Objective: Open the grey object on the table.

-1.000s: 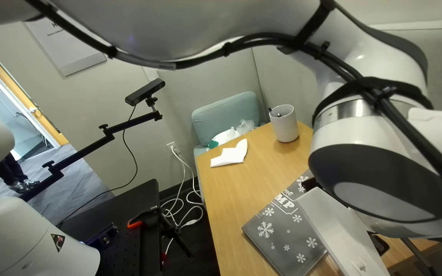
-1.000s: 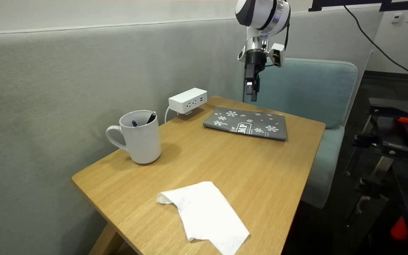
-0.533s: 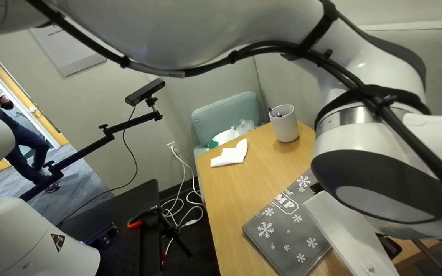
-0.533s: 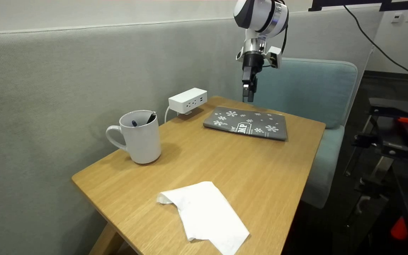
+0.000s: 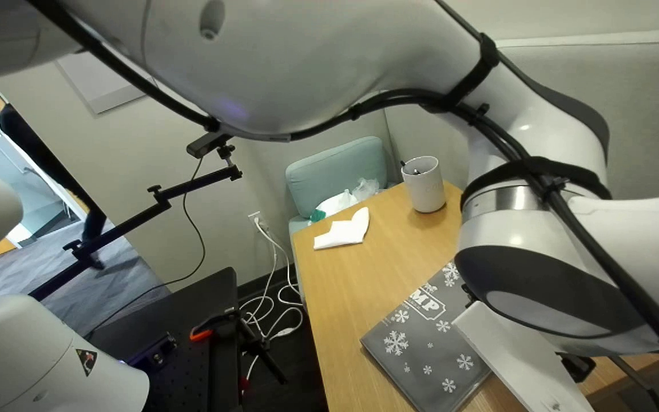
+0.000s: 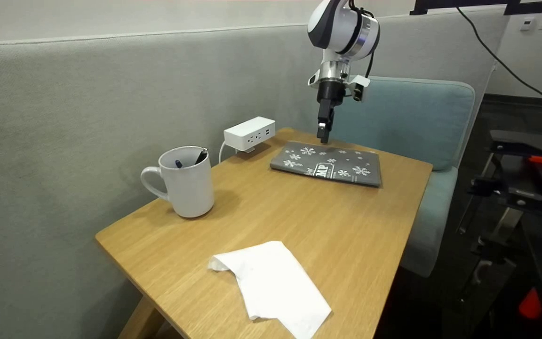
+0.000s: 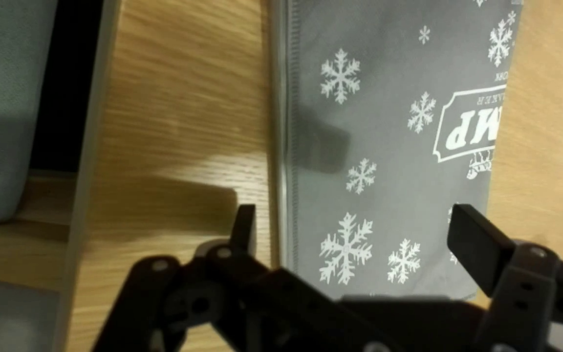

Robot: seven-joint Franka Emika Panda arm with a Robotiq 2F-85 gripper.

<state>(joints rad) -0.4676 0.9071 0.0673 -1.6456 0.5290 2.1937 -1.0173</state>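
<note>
The grey object (image 6: 326,165) is a flat folder with white snowflakes and lettering, lying closed on the wooden table (image 6: 271,216). It also shows in an exterior view (image 5: 421,349), partly covered by my arm, and in the wrist view (image 7: 379,137). My gripper (image 6: 322,136) hangs pointing down above the folder's far edge, apart from it. In the wrist view my gripper (image 7: 353,217) is open and empty. Its left finger is over bare table beside the folder's bound-looking edge, and its right finger is over the folder's opposite side.
A white mug (image 6: 187,183) with pens stands at the table's wall side. A white paper napkin (image 6: 273,287) lies on the table. A white power box (image 6: 250,134) sits at the edge by the grey padded wall (image 6: 87,117). A teal chair (image 6: 402,122) stands behind.
My gripper has come down closer to the folder's far edge and shifted a little left in an exterior view. The folder has not moved. A person in the background has moved.
</note>
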